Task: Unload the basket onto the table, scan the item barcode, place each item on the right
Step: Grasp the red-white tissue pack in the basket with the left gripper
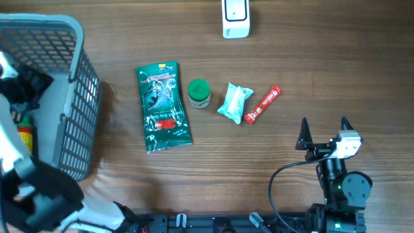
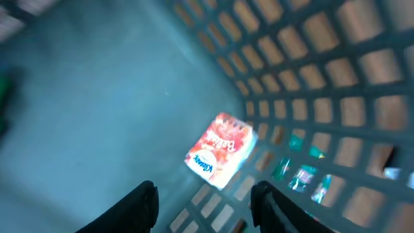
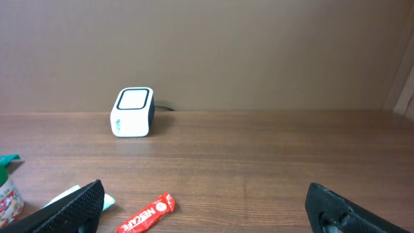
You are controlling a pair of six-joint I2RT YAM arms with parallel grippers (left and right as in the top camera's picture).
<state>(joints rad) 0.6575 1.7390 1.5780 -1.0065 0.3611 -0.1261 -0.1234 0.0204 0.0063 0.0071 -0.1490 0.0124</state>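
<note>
Brown wood-grain tabletop (image 1: 310, 77) carries a grey plastic lattice basket (image 1: 81, 97) on my left. My left gripper (image 2: 206, 210) hangs inside it, fingers apart with nothing between them. A red-and-white soft tissue pack (image 2: 220, 150) lies on the basket floor by the wall, just beyond my fingertips, so I have yet to grasp it. I should go down to the pack and close on it. My right gripper (image 1: 325, 126) stands wide and empty, nearest a red coffee stick (image 1: 263, 105); the white box scanner (image 1: 235, 18) sits at the far edge.
</note>
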